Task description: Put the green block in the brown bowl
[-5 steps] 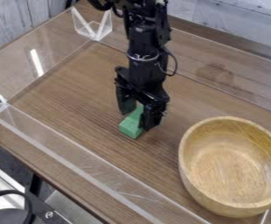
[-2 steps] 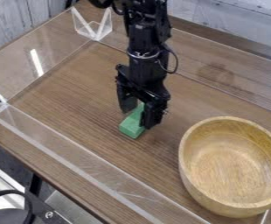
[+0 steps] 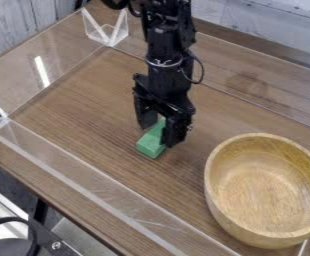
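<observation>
The green block lies on the wooden table, left of the brown bowl. My gripper points straight down over the block's far end, its black fingers open and standing on either side of that end. The fingers hide the block's far part, and whether they touch it I cannot tell. The bowl sits at the lower right with nothing inside.
A clear plastic wall runs along the table's near and left edges. A folded clear piece stands at the back left. The black arm rises from the gripper toward the top of the view.
</observation>
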You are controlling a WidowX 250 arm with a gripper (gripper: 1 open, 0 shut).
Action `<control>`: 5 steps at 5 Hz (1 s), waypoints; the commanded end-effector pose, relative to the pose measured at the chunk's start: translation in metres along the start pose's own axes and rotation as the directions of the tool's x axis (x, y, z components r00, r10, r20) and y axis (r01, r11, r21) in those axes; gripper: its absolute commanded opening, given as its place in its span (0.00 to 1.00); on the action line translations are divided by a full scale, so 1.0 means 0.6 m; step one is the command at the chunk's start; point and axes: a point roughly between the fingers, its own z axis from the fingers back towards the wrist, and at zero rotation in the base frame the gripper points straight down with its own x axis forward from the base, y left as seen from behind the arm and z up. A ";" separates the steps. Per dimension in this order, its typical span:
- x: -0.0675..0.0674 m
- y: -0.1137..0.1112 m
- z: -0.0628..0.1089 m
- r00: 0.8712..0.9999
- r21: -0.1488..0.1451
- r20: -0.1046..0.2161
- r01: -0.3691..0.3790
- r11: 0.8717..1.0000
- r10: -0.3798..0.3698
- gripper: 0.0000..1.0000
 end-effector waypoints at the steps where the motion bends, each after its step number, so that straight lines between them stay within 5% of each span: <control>1: 0.020 0.007 0.035 0.996 0.031 0.090 -0.004 1.000 0.001 0.00; 2: 0.019 0.007 0.037 0.996 0.029 0.093 -0.010 1.000 0.007 0.00; 4: 0.023 0.006 0.127 0.984 0.025 0.177 -0.021 0.999 0.017 0.00; 5: 0.025 0.006 0.139 0.982 0.024 0.188 -0.023 0.999 0.019 0.00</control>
